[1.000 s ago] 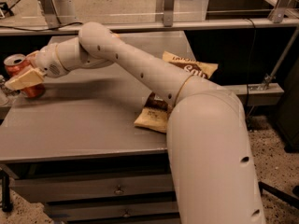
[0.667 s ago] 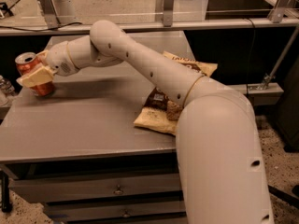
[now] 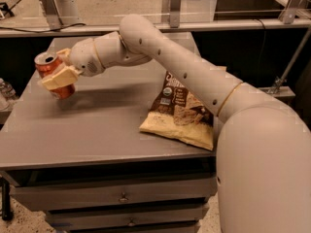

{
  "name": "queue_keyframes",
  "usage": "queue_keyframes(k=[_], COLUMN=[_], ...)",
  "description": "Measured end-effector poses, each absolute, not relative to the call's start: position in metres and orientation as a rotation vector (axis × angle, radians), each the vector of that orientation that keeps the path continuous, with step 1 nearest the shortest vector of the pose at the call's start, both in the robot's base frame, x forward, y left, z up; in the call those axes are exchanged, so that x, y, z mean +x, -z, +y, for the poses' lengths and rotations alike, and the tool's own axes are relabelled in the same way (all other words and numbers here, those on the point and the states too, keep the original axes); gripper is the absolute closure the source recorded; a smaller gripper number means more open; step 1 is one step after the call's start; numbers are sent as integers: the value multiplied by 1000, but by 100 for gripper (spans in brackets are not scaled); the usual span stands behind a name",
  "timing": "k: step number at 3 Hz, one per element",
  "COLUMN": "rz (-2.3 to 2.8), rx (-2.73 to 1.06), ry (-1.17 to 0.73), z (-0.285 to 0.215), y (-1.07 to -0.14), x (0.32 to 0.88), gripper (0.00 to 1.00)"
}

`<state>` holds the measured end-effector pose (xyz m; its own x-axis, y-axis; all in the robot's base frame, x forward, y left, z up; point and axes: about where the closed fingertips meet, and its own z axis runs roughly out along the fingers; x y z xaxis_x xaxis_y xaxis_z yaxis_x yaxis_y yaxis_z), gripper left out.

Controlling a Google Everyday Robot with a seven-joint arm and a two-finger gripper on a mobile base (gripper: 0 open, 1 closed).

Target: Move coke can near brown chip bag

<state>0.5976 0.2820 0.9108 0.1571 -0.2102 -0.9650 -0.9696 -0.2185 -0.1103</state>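
The coke can (image 3: 48, 68), red with a silver top, is held tilted in my gripper (image 3: 58, 74) at the left side of the grey table (image 3: 97, 130), lifted a little above its surface. The gripper's cream fingers (image 3: 59, 77) are shut around the can's middle. The brown chip bag (image 3: 184, 108), dark brown with tan-yellow edges, lies flat on the table's right part, partly under my arm (image 3: 165, 52). The can is well to the left of the bag.
The table has drawers (image 3: 121, 198) below its front edge. A glass-and-metal railing (image 3: 175, 25) runs behind the table. My large white arm base (image 3: 267, 169) fills the right foreground.
My gripper has carried the coke can rightward and up off the left part of the table, toward the bag. My arm has shifted so the bag shows more.
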Motion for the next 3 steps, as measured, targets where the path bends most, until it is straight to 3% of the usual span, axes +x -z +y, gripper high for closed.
queue_keyframes(k=[3], rz=[1188], rx=[-1685], ry=[-1143], z=[187], y=[-899], x=[559], gripper=[100])
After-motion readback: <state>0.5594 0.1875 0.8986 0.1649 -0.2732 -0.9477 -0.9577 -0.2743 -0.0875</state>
